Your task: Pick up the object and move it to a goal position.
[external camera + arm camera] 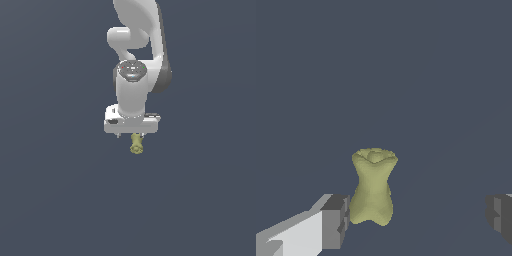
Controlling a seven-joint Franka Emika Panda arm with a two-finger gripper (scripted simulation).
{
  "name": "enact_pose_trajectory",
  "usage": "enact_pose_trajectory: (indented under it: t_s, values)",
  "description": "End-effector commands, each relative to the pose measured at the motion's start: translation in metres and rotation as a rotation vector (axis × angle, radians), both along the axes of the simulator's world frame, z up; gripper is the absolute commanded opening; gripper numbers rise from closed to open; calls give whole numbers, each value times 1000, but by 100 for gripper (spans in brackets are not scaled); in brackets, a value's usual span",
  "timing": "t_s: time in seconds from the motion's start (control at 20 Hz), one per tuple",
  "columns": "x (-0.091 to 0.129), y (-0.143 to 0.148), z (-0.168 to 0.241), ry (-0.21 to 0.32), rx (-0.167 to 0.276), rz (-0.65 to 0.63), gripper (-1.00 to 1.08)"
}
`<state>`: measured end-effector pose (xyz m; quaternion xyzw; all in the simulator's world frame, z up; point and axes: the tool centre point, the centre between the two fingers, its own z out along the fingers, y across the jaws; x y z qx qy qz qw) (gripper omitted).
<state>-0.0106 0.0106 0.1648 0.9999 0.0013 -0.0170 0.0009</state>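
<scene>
Downward-pointing arm (132,90), spread pincer (418,220) around pale spool-like object (373,189).

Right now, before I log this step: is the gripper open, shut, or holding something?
Gripper: open, holding nothing; one finger is right beside the object.

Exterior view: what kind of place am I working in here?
Most likely a bare simulated test scene, not a real room: a flat, uniform slate-grey ground, the white arm with flat rendered shading, and only one olive-yellow spool-like object lying between the open gripper fingers.
</scene>
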Motion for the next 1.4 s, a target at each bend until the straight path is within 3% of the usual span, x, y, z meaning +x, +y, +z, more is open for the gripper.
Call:
enact_pose_trajectory:
  t_s: [0.0,0.75,1.35]
  values:
    - [-2,3,-5,-2,0,-5,100]
    - [-33,33,-56,-31,0,-71,100]
    - [-37,35,-71,-33,1,-75,100]
